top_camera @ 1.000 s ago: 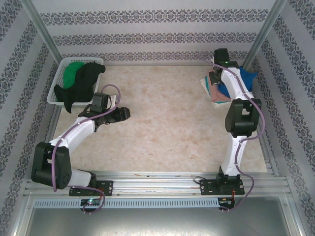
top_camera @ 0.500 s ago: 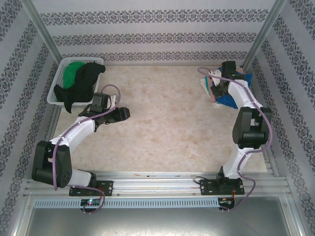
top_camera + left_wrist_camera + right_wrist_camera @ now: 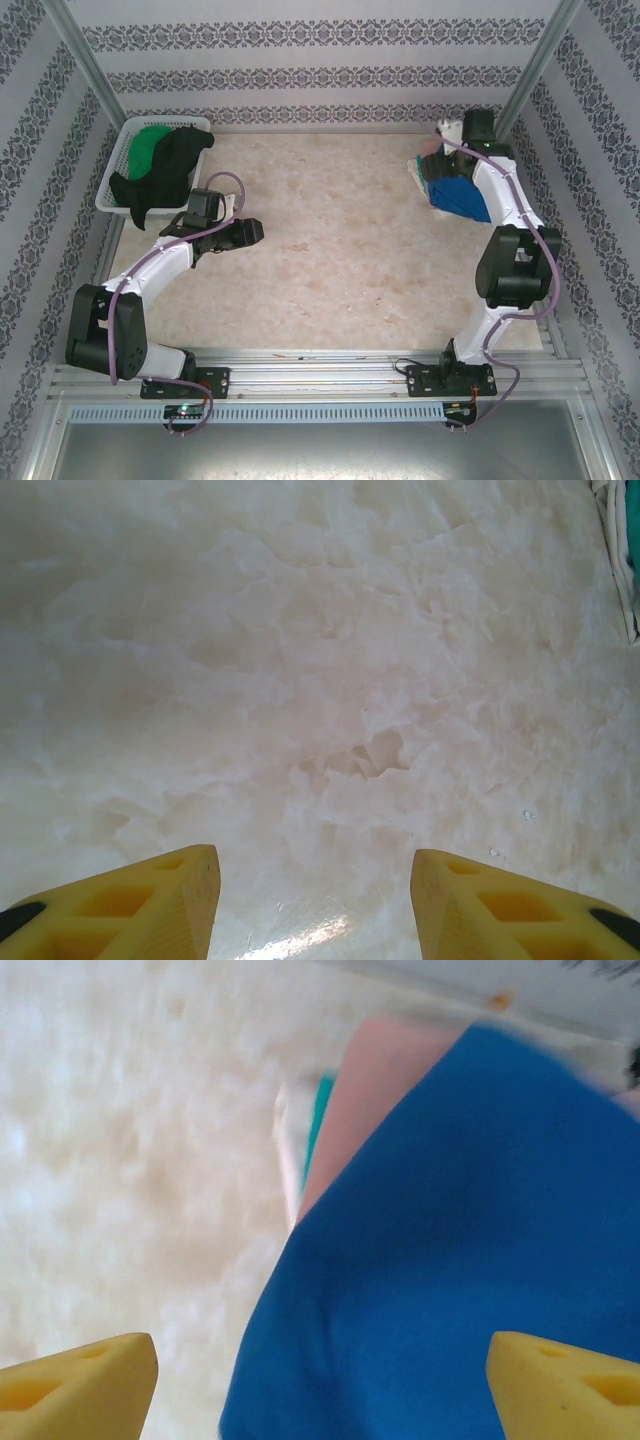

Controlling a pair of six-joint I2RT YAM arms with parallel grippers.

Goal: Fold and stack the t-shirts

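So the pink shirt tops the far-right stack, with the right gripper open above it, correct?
No: the blue shirt tops that stack, with the pink shirt beneath it, as the right wrist view shows. The right gripper is open above it.

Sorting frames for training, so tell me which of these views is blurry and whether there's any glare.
Right wrist view: smeared, the blue t-shirt and pink t-shirt edges soft. Left wrist view: sharp, a small glare patch on the table by the left tool. Top external view: crisp, evenly lit.
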